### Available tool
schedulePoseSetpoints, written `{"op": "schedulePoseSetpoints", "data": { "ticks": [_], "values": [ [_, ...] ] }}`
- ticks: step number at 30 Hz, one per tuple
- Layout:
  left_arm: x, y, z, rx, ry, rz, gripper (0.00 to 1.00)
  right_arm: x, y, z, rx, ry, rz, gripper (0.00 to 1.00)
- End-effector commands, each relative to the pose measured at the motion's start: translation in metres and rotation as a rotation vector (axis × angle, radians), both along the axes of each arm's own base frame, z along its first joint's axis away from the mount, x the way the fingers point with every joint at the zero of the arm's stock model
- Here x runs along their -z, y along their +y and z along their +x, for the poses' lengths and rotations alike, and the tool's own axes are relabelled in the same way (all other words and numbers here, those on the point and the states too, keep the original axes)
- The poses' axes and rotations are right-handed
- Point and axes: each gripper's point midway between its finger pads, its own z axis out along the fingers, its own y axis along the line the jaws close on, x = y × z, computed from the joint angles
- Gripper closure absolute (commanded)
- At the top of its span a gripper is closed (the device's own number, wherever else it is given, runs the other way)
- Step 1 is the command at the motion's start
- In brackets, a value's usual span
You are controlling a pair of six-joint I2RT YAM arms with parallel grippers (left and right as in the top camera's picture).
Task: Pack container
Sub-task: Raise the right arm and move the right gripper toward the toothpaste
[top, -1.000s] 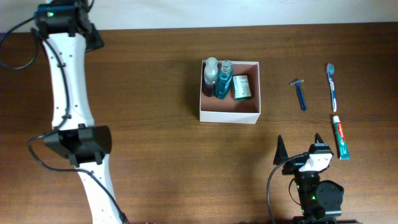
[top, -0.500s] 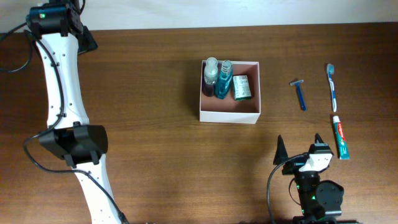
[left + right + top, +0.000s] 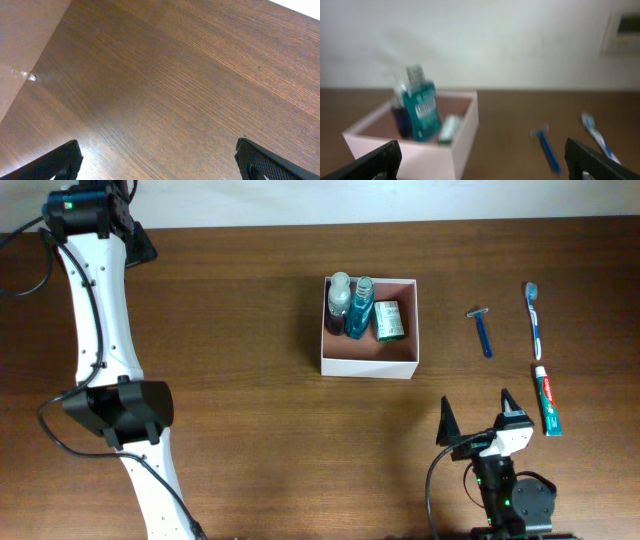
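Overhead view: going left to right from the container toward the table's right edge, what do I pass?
container, holding in order grey-capped bottle, blue bottle, small green pack → razor → toothbrush

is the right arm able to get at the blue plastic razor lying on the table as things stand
Probably yes. The right gripper is open and empty, and the blue plastic razor lies alone on bare wood straight ahead of it, apart from the white cardboard box and the blue-and-white toothbrush.
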Motion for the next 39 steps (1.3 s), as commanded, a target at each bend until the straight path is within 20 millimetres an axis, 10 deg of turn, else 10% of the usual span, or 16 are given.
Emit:
{"op": "schedulePoseSetpoints", "data": {
  "ticks": [1,12,21,28,39],
  "values": [
    [0.004,0.002,0.001,-0.015,0.000,-0.008,0.01,-0.028,0.006,-0.004,-0.040,-0.123,-0.012,0.01],
    [0.004,0.002,0.001,-0.015,0.000,-0.008,0.00,-0.140,-0.003,-0.036,0.057,-0.457,-0.168,0.01],
    [0.004,0.002,0.001,-0.015,0.000,-0.008,0.01,-0.212,-0.042,-0.035,0.288,-0.224,-0.316,0.01],
    [0.004,0.002,0.001,-0.015,0.001,-0.009,0.01,-0.223,-0.105,-0.047,0.607,0.216,-0.382,0.01],
    [0.004,0.002,0.001,-0.015,0.000,-0.008,0.01,-0.236,-0.105,-0.045,0.546,0.615,-0.417,0.01]
  ]
}}
